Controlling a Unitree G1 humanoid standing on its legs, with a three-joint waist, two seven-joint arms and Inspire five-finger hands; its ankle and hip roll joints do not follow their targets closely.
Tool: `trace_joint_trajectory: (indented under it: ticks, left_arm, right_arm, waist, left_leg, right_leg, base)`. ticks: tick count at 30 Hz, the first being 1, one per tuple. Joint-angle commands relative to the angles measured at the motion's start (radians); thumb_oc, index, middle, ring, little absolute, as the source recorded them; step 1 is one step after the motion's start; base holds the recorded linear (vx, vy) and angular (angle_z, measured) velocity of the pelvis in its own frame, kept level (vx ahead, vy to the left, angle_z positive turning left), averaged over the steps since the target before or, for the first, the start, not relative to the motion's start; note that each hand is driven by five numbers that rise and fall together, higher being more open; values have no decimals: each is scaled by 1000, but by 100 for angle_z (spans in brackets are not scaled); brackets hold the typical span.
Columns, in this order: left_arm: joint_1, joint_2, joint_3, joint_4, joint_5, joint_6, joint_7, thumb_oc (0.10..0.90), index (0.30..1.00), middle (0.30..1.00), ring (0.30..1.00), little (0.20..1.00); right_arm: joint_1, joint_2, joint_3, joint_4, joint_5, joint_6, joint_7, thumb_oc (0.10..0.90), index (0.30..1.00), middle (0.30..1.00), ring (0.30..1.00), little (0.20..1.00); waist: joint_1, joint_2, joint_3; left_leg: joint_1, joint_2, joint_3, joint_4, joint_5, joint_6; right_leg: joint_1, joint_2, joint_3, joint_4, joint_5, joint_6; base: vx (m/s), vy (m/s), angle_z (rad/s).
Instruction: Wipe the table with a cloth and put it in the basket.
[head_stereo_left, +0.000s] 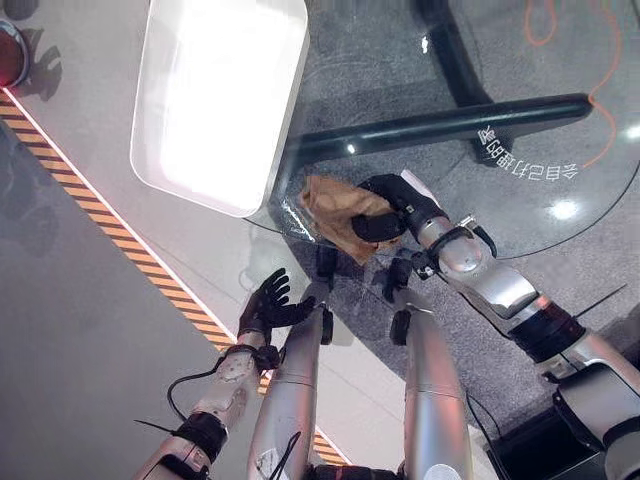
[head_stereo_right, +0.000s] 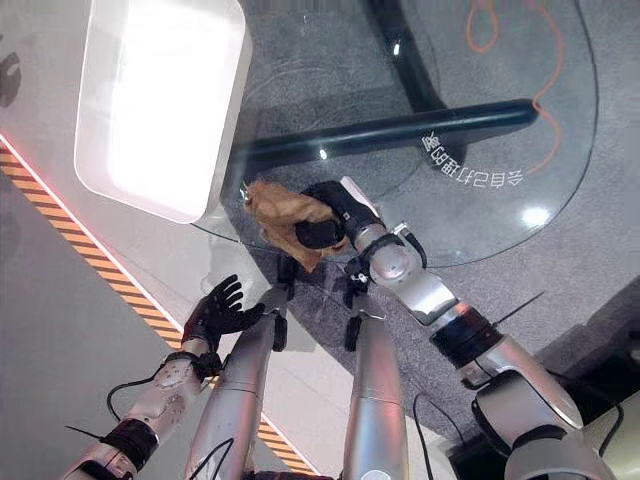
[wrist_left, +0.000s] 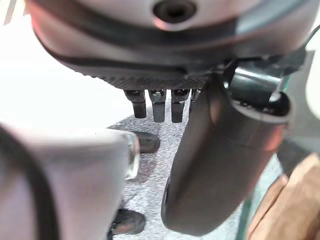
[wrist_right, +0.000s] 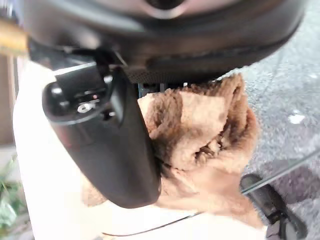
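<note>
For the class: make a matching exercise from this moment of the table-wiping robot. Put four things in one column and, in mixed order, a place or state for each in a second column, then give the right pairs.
Column 1
1. brown cloth
2. left hand
3. right hand
4. glass table

Column 2
A. fingers spread, holding nothing, beside the table's edge
B. round and see-through, with a dark bar beneath it
C. bunched at the table's near edge, in a hand's grip
D. fingers curled round the cloth

Pairs: 1-C, 2-A, 3-D, 4-B
</note>
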Motion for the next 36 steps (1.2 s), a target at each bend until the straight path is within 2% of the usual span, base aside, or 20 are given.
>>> trace_joint_trajectory:
  ticks: [1,2,3,4,8,12,17,22,29,36]
  left_arm:
    - [117,19,45,-59,-78,-71,-62,800,900,900,900,900]
    - [123,21,49,-74,-97,-72,-79,800,900,900,900,900]
    - [143,22,45,-82,-109,-74,-91,800,900,900,900,900]
    - [140,27,58,-123,-141,-68,-117,800,900,900,900,900]
    - [170,39,64,-227,-233,-67,-201,800,900,900,900,900]
    - [192,55,60,-351,-332,-39,-283,800,900,900,900,900]
    - [227,55,69,-457,-506,-21,-472,800,900,900,900,900]
    - [207,49,62,-570,-642,-30,-624,800,900,900,900,900]
    - [142,24,34,-666,-738,-36,-693,800,900,900,900,900]
    - [92,34,30,-721,-767,-25,-668,800,900,900,900,900]
  right_arm:
    - [-8,18,-105,-232,128,-195,18,100,300,300,300,200]
    - [11,19,-118,-241,139,-203,22,100,300,300,300,200]
    - [36,22,-122,-245,146,-212,21,100,300,300,300,200]
    - [53,19,-146,-265,170,-230,31,100,300,300,300,200]
    - [112,19,-190,-310,202,-263,61,100,300,300,300,200]
    - [158,18,-228,-365,233,-308,101,100,300,300,300,200]
    - [205,26,-273,-431,275,-383,130,100,300,300,300,200]
    - [241,39,-299,-455,267,-413,134,100,300,300,300,200]
    - [258,62,-280,-465,264,-408,170,100,300,300,300,200]
    - [252,65,-243,-452,260,-375,209,100,300,300,300,200]
  waist:
    - [3,11,-21]
    - [1,11,-21]
    - [2,13,-21]
    - [-3,12,-21]
    - [-9,13,-21]
    - [-17,8,-21]
    - [-28,5,-21]
    - [-45,-1,-21]
    - [-58,-25,-21]
    - [-59,-39,-21]
  left_leg:
    - [65,-54,47,15,-102,32]
    - [75,-54,46,12,-102,33]
    - [112,-54,41,14,-130,30]
    - [98,-53,44,4,-102,35]
    - [131,-53,41,-5,-103,38]
    - [160,-50,43,-4,-108,41]
    - [186,-48,49,-10,-111,44]
    - [181,-45,58,-7,-114,52]
    - [176,-45,69,-20,-109,60]
    - [166,-49,66,-20,-105,59]
  right_leg:
    - [30,37,-10,-69,33,44]
    - [39,38,-11,-68,31,43]
    - [72,40,-7,-58,2,49]
    - [60,38,-13,-70,26,41]
    - [92,42,-13,-75,21,37]
    - [128,44,-15,-83,16,31]
    - [158,48,-6,-95,17,29]
    - [152,56,10,-94,22,29]
    - [146,71,29,-112,38,32]
    - [149,72,30,-126,46,35]
  base:
    - [-97,-41,-4]
    - [20,-28,-3]
    - [-42,-40,-4]
    - [-43,-38,-1]
    - [-57,-42,-3]
    - [-33,-33,-3]
    - [-8,-7,-2]
    - [-11,6,-3]
    - [-7,-6,-4]
    - [-6,-4,-3]
